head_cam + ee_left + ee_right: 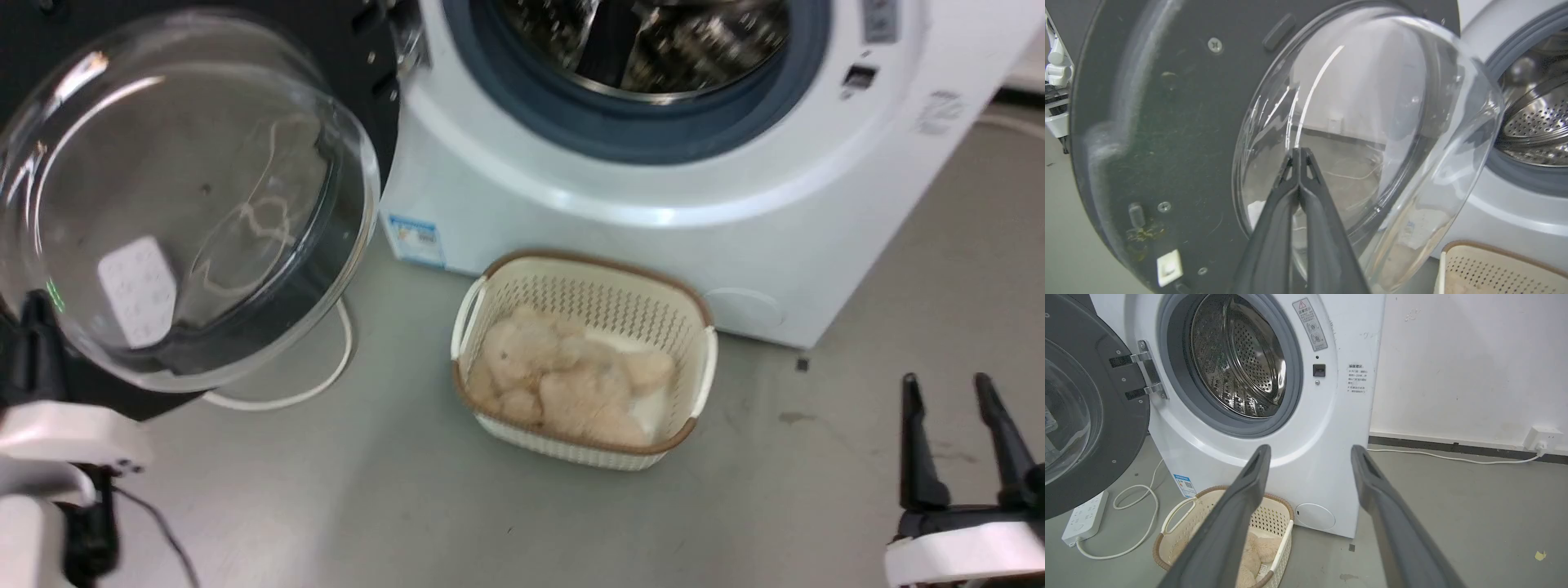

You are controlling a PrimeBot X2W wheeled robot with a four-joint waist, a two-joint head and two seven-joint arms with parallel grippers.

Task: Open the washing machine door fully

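**A:** Head view: the washing machine door (192,212) is hanging open at far left, inner side toward us. The washing machine (620,220) is sitting far centre, drum (653,41) exposed. A basket (704,359) with beige plush (563,376) is sitting just in front of it.

**B:** Right gripper (945,384)?

**A:** Hovering near right, fingers spread wide, holding nothing, well apart from the door.

**B:** Left wrist view?

**A:** Left gripper (1299,152) is pointing at the door's glass bowl (1380,114), fingers pressed together, gripping nothing. Tips are possibly touching the glass, but glare is making that hard to tell.

**B:** Right wrist view?

**A:** Door is standing swung out left on its hinge (1147,367). A power strip (1084,518) is lying on the floor (1453,506) beneath it.
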